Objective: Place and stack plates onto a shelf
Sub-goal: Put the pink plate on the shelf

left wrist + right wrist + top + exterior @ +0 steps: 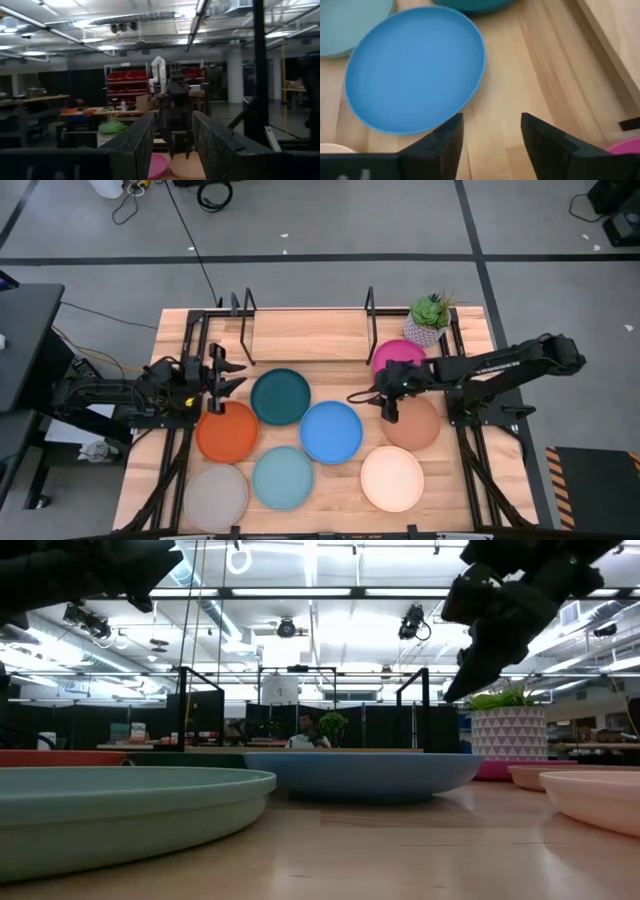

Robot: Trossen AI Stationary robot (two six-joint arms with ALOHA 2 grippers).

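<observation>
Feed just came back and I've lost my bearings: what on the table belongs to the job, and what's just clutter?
Job: dark teal, orange, blue, light teal, grey, cream, brown and magenta plates; shelf.
Clutter: potted plant.

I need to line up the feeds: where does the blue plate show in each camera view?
High view: blue plate at table centre, below the shelf.
Low view: the wide blue dish mid-picture, in front of the shelf's black uprights.
Left wrist view: not in it.
Right wrist view: fills the upper left, beyond the open right pincer.
Shared landmark: potted plant, right of the plate in the high and low views.
</observation>
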